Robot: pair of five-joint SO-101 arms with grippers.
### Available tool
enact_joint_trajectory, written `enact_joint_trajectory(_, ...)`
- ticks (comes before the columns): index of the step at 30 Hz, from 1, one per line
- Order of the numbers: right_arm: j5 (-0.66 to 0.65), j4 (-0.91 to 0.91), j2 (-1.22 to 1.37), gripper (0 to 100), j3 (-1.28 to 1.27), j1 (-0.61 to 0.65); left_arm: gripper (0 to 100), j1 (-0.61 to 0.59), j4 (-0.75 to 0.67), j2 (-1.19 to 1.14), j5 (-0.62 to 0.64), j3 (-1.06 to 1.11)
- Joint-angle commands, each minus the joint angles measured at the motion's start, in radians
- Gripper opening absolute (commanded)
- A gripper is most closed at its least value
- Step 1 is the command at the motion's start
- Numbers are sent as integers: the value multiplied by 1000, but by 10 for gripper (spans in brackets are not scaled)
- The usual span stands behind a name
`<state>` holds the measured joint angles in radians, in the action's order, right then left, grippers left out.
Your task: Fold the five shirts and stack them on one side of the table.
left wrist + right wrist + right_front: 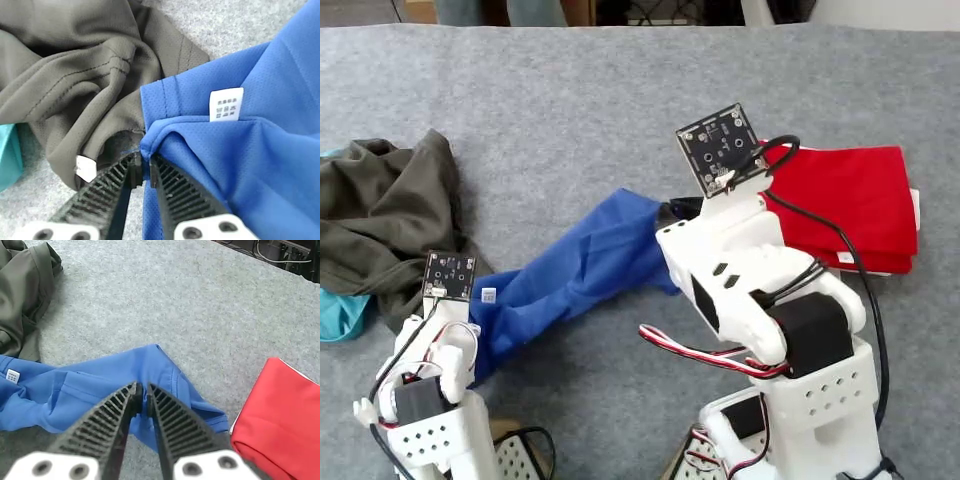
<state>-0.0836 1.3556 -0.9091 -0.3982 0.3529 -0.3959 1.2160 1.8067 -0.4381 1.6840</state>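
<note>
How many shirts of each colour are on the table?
Red shirt, folded: 1
Blue shirt: 1
Olive shirt: 1
Teal shirt: 1
White edge under the red, likely another shirt: 1
Total: 5

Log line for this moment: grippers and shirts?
left gripper: shut on blue shirt | right gripper: shut on blue shirt | red shirt: folded | olive shirt: crumpled

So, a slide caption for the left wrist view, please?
Left gripper pinches an edge of the blue shirt beside the crumpled olive shirt.
</note>
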Motion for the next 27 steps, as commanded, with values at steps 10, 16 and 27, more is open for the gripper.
enact_joint_trajectory(10,8,-21,2,15,-2,9,30,12,-12,8,11,13)
enact_joint_trajectory(16,8,-31,2,15,-10,9,30,12,-12,8,11,13)
enact_joint_trajectory(27,8,-43,2,15,-13,9,30,12,-12,8,11,13)
